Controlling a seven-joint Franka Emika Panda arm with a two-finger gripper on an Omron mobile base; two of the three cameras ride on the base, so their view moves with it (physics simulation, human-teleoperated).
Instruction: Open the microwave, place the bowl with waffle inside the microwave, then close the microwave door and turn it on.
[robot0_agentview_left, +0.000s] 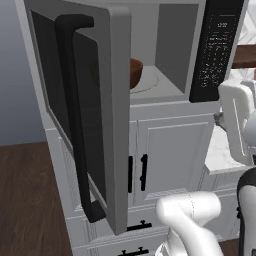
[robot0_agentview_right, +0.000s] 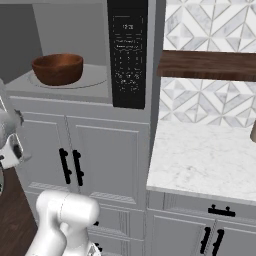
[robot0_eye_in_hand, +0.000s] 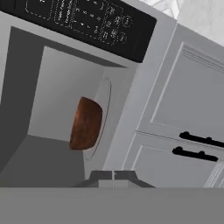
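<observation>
1. Inside the microwave (robot0_agentview_right: 75, 55), on the round turntable (robot0_agentview_right: 92, 80), we see the bowl (robot0_agentview_right: 58, 68) already set down, upright and near the middle of the cavity floor.
2. We cannot make out the waffle from any angle; the bowl's rim hides its contents.
3. At the bottom of the hand view our gripper (robot0_eye_in_hand: 113, 176) has its jaws pressed together with nothing between them, and it sits outside the cavity, well apart from the bowl.
4. To the left, the door (robot0_agentview_left: 112, 115) stands swung wide open, its black bar handle (robot0_agentview_left: 75, 115) facing outward and away from the cavity.
5. We judge the placing step done and the closing step now in hand.
6. Our next move calls for bringing the closed jaws round to the outer face of the door, near its free edge, and pushing it toward the cavity until it latches.
7. We must keep the arm clear of the opening as the door swings, or it will be caught between door and frame.
8. After that, the control panel (robot0_agentview_right: 127, 55) to the right of the cavity needs a press on its start button, which is too small for us to pick out.
</observation>
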